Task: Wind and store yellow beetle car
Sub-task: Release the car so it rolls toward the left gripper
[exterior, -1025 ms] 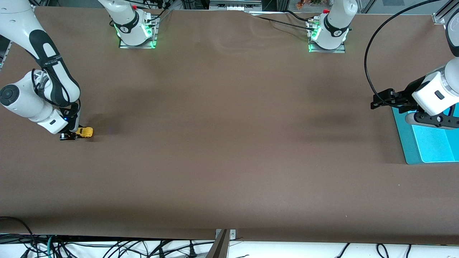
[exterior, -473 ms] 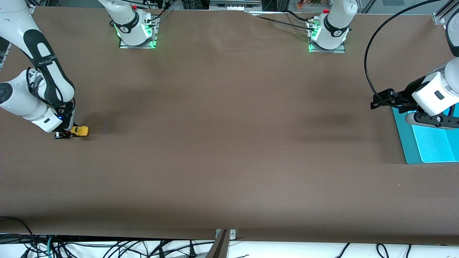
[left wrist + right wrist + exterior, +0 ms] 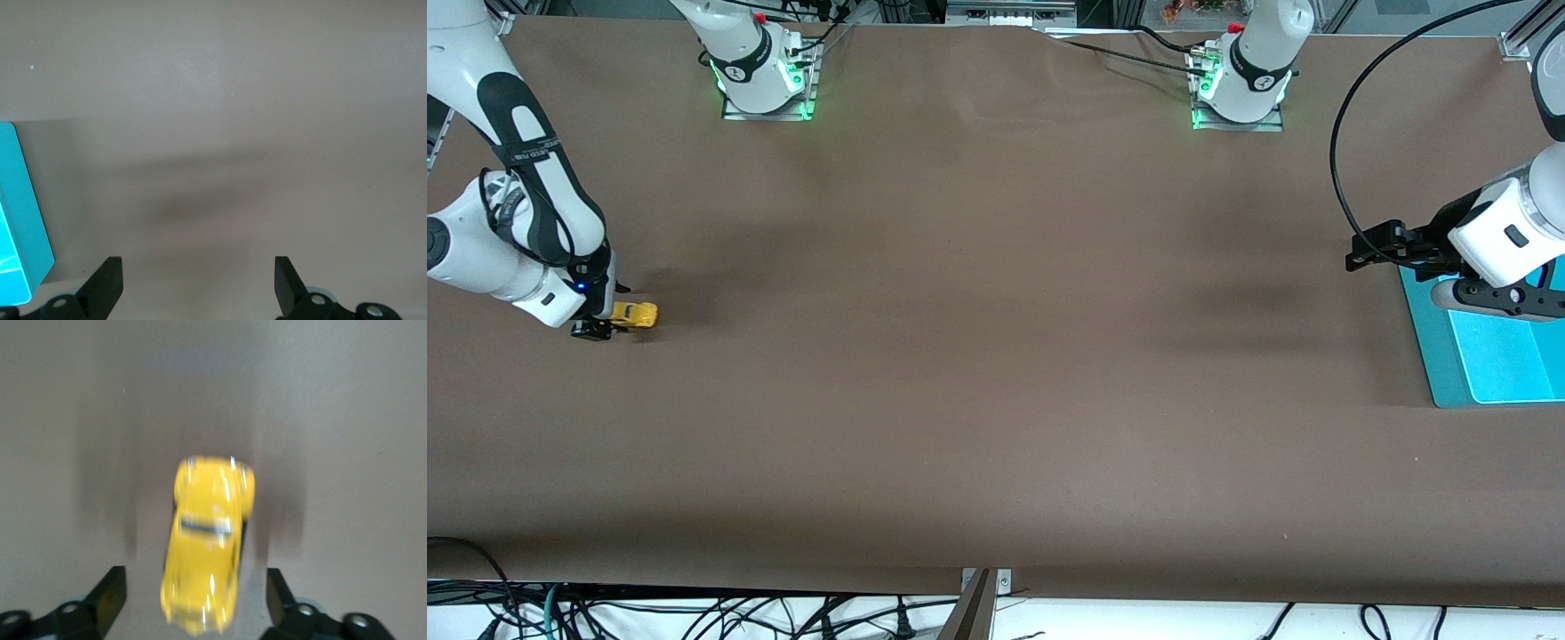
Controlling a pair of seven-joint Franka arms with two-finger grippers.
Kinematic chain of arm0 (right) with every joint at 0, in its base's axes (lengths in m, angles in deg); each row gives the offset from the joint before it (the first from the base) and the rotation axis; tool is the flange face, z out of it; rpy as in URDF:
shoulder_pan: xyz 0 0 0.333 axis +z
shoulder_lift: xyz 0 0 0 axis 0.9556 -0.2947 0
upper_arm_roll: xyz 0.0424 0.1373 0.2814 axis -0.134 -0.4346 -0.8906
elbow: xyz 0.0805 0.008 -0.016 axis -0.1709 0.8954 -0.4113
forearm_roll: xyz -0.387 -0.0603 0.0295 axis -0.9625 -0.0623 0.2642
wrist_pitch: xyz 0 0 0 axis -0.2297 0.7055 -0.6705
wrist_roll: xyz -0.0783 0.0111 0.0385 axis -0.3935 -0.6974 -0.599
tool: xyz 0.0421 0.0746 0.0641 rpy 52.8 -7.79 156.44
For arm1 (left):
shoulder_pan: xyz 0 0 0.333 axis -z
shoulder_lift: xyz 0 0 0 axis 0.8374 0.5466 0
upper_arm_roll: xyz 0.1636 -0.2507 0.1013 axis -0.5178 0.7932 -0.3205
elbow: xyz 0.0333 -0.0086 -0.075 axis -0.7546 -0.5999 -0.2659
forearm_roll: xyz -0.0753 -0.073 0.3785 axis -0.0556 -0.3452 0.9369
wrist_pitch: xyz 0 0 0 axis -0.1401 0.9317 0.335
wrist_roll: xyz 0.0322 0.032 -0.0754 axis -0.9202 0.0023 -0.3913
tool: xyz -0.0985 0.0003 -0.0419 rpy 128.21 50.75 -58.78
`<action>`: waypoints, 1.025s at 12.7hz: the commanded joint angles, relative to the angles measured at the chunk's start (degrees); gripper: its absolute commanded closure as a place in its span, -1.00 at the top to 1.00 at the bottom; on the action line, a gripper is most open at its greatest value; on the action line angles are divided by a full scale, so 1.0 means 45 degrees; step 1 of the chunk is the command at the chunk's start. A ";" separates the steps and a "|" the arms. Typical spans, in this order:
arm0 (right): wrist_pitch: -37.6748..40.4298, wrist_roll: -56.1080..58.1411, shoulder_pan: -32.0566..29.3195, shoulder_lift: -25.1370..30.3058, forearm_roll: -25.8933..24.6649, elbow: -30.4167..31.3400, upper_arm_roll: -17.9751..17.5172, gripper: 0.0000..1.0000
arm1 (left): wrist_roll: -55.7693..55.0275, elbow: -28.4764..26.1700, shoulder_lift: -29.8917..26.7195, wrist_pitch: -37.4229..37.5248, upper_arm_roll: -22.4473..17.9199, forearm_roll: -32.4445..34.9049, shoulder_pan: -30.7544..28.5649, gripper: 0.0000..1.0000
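At the right arm's end of the brown table (image 3: 996, 356), the right gripper (image 3: 596, 327) sits low with its fingers (image 3: 110, 590) spread wide, not gripping. The yellow car (image 3: 207, 543) stands on the table between those fingers, its nose pointing away from the gripper. The left gripper (image 3: 1365, 249) waits, also spread wide, above the table beside a teal tray (image 3: 1476, 356).
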 commanded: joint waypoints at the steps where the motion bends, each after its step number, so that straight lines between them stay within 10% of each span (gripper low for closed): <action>1: 0.1240 -0.0148 -0.0223 0.0673 0.0062 -0.0448 -0.0667 1.00 | -0.0104 0.0244 0.0104 -0.0018 -0.0032 -0.0196 0.0060 1.00; 13: 0.5516 -1.0726 0.1241 0.1379 -0.0348 -0.3845 -0.1802 1.00 | 0.1392 0.0225 0.0143 0.0040 -0.0032 -0.0021 0.0003 1.00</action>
